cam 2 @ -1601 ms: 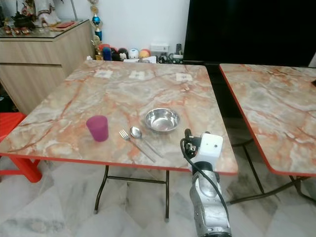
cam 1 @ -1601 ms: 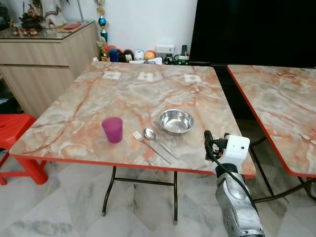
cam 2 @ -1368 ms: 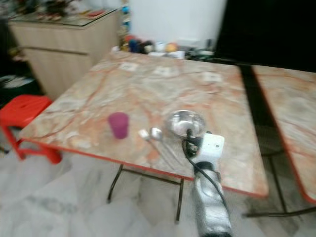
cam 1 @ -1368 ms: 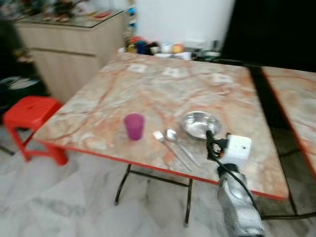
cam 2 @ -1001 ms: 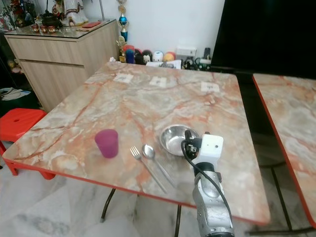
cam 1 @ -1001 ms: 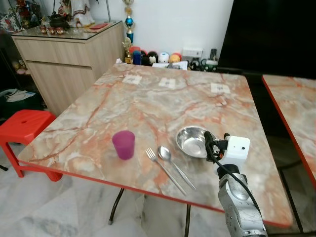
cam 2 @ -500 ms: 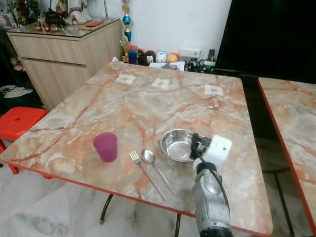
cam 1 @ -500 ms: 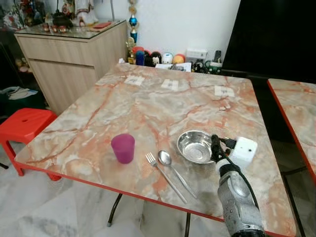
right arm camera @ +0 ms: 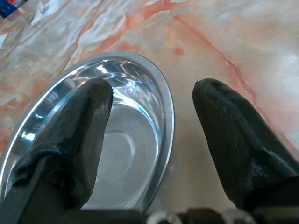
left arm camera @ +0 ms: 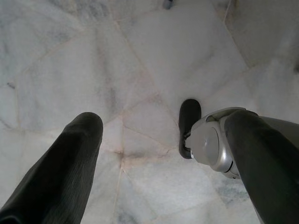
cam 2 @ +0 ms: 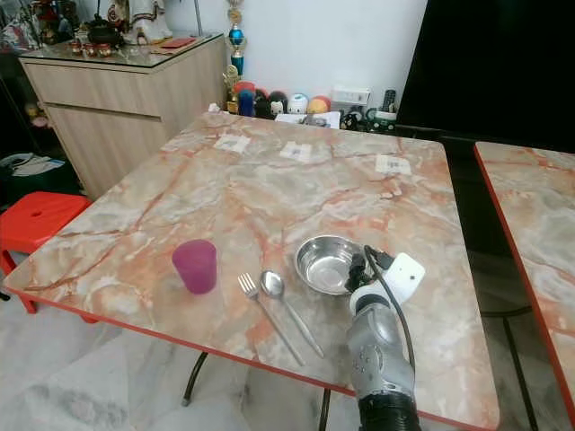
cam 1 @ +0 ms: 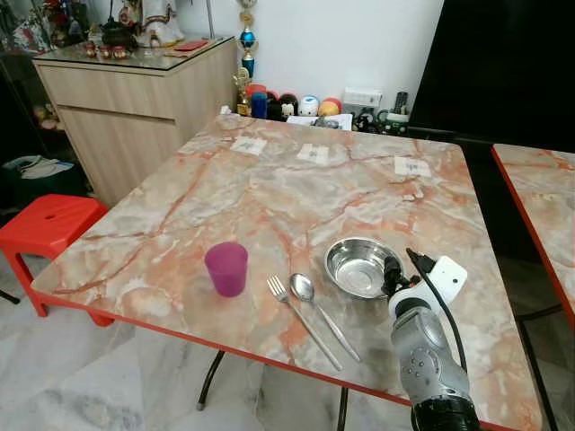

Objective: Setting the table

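Our right gripper point(right arm camera: 149, 121) has moved in to the steel bowl point(cam 1: 362, 267) since a moment ago. Fingers spread wide, holding nothing, straddling its right rim on the bench point(cam 1: 269, 180). Left gripper point(left arm camera: 163, 154) open above the floor.

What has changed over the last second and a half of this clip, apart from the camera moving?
The right gripper has come forward over the table to the steel bowl; its open fingers now straddle the bowl's right rim, one over the inside, one outside, with nothing gripped yet. The bowl, purple cup, fork and spoon lie as before. The left gripper hangs open over the floor.
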### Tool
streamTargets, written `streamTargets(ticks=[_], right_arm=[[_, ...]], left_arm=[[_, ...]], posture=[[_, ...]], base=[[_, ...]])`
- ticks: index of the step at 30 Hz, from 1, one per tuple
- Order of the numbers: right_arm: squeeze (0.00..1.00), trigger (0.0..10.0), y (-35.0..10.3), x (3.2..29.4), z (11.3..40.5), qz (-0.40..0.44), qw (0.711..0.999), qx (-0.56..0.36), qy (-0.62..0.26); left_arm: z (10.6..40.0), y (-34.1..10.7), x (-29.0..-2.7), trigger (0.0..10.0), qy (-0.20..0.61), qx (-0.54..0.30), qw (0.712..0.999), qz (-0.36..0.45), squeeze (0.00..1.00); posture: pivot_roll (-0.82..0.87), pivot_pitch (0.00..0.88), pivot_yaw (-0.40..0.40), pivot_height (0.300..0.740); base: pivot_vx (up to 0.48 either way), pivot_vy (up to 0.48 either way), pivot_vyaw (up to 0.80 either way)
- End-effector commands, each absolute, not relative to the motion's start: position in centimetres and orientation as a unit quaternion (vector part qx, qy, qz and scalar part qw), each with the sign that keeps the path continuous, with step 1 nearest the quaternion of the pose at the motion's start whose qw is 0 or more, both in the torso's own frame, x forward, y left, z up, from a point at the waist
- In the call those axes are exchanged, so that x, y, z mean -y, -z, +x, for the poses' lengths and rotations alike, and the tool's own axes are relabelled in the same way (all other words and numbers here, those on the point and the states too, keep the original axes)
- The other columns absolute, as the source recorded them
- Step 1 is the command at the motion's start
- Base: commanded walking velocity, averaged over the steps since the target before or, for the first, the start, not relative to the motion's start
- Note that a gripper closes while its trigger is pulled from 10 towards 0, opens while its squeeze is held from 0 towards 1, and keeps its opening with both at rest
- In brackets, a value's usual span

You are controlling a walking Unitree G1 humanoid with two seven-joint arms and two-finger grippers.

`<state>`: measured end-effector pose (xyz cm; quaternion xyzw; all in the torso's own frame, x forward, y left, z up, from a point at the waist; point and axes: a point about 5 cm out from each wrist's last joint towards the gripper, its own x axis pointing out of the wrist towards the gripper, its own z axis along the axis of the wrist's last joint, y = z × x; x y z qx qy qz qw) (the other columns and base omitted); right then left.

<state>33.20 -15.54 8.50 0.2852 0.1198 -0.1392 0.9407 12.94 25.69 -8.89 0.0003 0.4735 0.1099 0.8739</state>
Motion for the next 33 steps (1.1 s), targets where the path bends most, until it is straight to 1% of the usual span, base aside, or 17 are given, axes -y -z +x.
streamTargets(ticks=[1, 11, 12, 14, 15, 16, 18, 19, 21, 22, 23, 24, 25, 28, 29, 30, 33], right_arm=[[0.00, 10.0, -8.6, 15.6, 33.4, 0.292, 0.937, -0.126, 0.144], [0.00, 9.8, -7.4, 15.0, 33.3, 0.300, 0.929, -0.173, 0.132], [0.00, 5.0, -7.3, 14.9, 33.3, 0.304, 0.928, -0.173, 0.130], [0.00, 2.4, -7.3, 14.8, 33.3, 0.307, 0.926, -0.176, 0.128], [0.00, 2.4, -7.3, 14.8, 33.3, 0.307, 0.926, -0.176, 0.128], [0.00, 1.1, -7.3, 14.7, 33.3, 0.308, 0.926, -0.177, 0.125], [0.00, 1.6, -7.3, 14.6, 33.4, 0.308, 0.926, -0.179, 0.122], [0.00, 9.4, -7.2, 14.2, 33.4, 0.294, 0.931, -0.188, 0.108], [0.00, 9.4, -7.2, 14.1, 33.4, 0.289, 0.932, -0.190, 0.105], [0.00, 4.7, -7.2, 14.0, 33.5, 0.294, 0.931, -0.190, 0.103], [0.00, 4.7, -7.2, 14.0, 33.5, 0.297, 0.930, -0.190, 0.103], [0.00, 0.5, -7.2, 13.9, 33.5, 0.299, 0.930, -0.189, 0.103], [0.00, 0.0, -7.3, 13.9, 33.5, 0.300, 0.929, -0.189, 0.102], [0.00, 0.0, -7.3, 13.8, 33.5, 0.299, 0.930, -0.190, 0.100], [0.00, 0.5, -7.2, 13.8, 33.5, 0.299, 0.930, -0.190, 0.100], [0.00, 0.0, -7.3, 13.7, 33.5, 0.299, 0.930, -0.190, 0.100], [0.00, 0.0, -7.2, 13.7, 33.5, 0.298, 0.930, -0.190, 0.100]], left_arm=[[12.3, 9.0, -26.1, 10.0, -0.115, -0.480, 0.870, 0.005, 0.00], [12.2, 9.1, -25.9, 10.0, -0.114, -0.481, 0.869, 0.004, 0.00], [12.2, 9.1, -25.9, 10.0, -0.115, -0.480, 0.870, 0.004, 0.00], [12.2, 9.1, -25.9, 10.0, -0.116, -0.480, 0.870, 0.003, 0.00], [12.2, 9.1, -25.9, 10.0, -0.116, -0.480, 0.870, 0.003, 0.00], [12.3, 9.0, -25.9, 10.0, -0.117, -0.479, 0.870, 0.003, 0.00], [12.3, 9.0, -25.9, 10.0, -0.117, -0.479, 0.870, 0.004, 0.00], [12.2, 9.0, -26.2, 10.0, -0.120, -0.479, 0.870, 0.004, 0.00], [12.2, 8.9, -26.3, 10.0, -0.122, -0.479, 0.869, 0.004, 0.00], [12.1, 8.9, -26.5, 10.0, -0.123, -0.479, 0.869, 0.004, 0.00], [12.1, 8.9, -26.5, 10.0, -0.123, -0.479, 0.869, 0.004, 0.00], [12.1, 8.9, -26.5, 10.0, -0.123, -0.479, 0.869, 0.004, 0.00], [12.1, 8.9, -26.5, 10.0, -0.123, -0.479, 0.869, 0.003, 0.00], [12.0, 8.9, -26.4, 10.0, -0.122, -0.478, 0.870, 0.003, 0.00], [12.1, 9.0, -26.3, 10.0, -0.121, -0.478, 0.870, 0.003, 0.00], [12.1, 9.0, -26.2, 10.0, -0.120, -0.477, 0.871, 0.002, 0.00], [12.2, 9.0, -26.0, 10.0, -0.119, -0.476, 0.871, 0.002, 0.00]], posture=[[0.08, 0.000, -0.024, 0.740], [0.08, 0.000, -0.022, 0.740], [0.08, 0.000, -0.023, 0.740], [0.08, 0.000, -0.023, 0.740], [0.08, 0.000, -0.023, 0.740], [0.08, 0.000, -0.023, 0.740], [0.08, 0.000, -0.023, 0.740], [0.08, 0.000, -0.023, 0.740], [0.08, 0.000, -0.023, 0.740], [0.09, 0.000, -0.024, 0.740], [0.09, 0.000, -0.024, 0.740], [0.09, 0.000, -0.025, 0.740], [0.09, 0.000, -0.025, 0.740], [0.08, 0.000, -0.024, 0.740], [0.08, 0.000, -0.025, 0.740], [0.08, 0.000, -0.025, 0.740], [0.08, 0.000, -0.025, 0.740]], base=[[0.000, 0.000, 0.00], [0.000, 0.000, 0.00], [0.000, 0.000, 0.00], [0.000, 0.000, 0.00], [0.000, 0.000, 0.00], [0.000, 0.000, 0.00], [0.000, 0.000, 0.00], [0.000, 0.000, 0.00], [0.000, 0.000, 0.00], [0.000, 0.000, 0.00], [0.000, 0.000, 0.00], [0.000, 0.000, 0.00], [0.000, 0.000, 0.00], [0.000, 0.000, 0.00], [0.000, 0.000, 0.00], [0.000, 0.000, 0.00], [0.000, 0.000, 0.00]])
